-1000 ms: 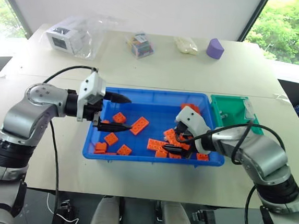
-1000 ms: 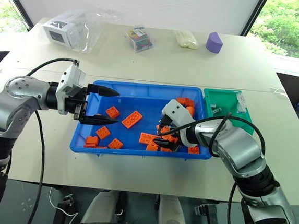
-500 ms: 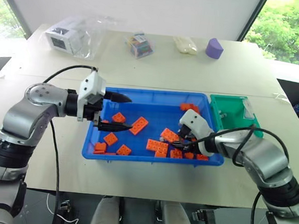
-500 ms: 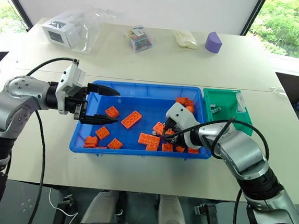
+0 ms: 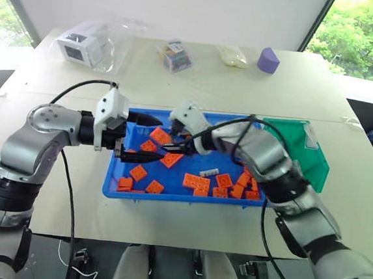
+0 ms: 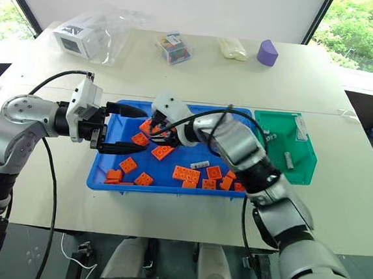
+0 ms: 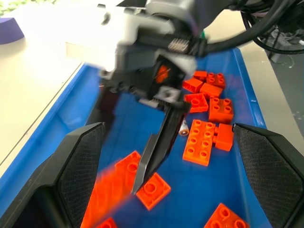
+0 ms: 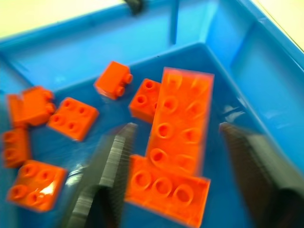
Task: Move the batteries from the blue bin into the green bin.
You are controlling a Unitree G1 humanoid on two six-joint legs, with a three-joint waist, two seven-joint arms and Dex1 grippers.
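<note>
Right gripper (image 6: pixel 163 135) sits over the left part of the blue bin (image 6: pixel 169 189), fingers spread and empty, tips pointing down among the orange bricks (image 6: pixel 163 152). In the right wrist view its two fingers (image 8: pixel 110 167) straddle a long brick (image 8: pixel 179 127) without touching it; smaller bricks lie just beside and beyond the tips, all but the long one on the bin floor. Left gripper (image 5: pixel 142 137) hangs over the bin's left end, jaws wide apart, nothing between them, pointing toward the right gripper; the two stand close together, not touching. In the left wrist view the left fingers (image 7: pixel 80 166) frame the right gripper's dark fingertip (image 7: pixel 152 159), which hovers just above a square brick (image 7: pixel 153 190). One battery (image 5: pixel 208 172) lies flat on the bin floor near the middle, to the right of the right gripper and behind it along the forearm, well clear of both sets of fingers; bricks lie just beside it. The same battery shows small in the left wrist view (image 7: pixel 184 126), beyond the right fingertip, next to an eight-stud brick. Green bin (image 6: pixel 287 169) sits touching the blue bin's right end, far from both grippers; three small silvery batteries (image 6: pixel 288 159) lie inside it. Right forearm crosses over the blue bin's right half, hiding part of the bricks there.
</note>
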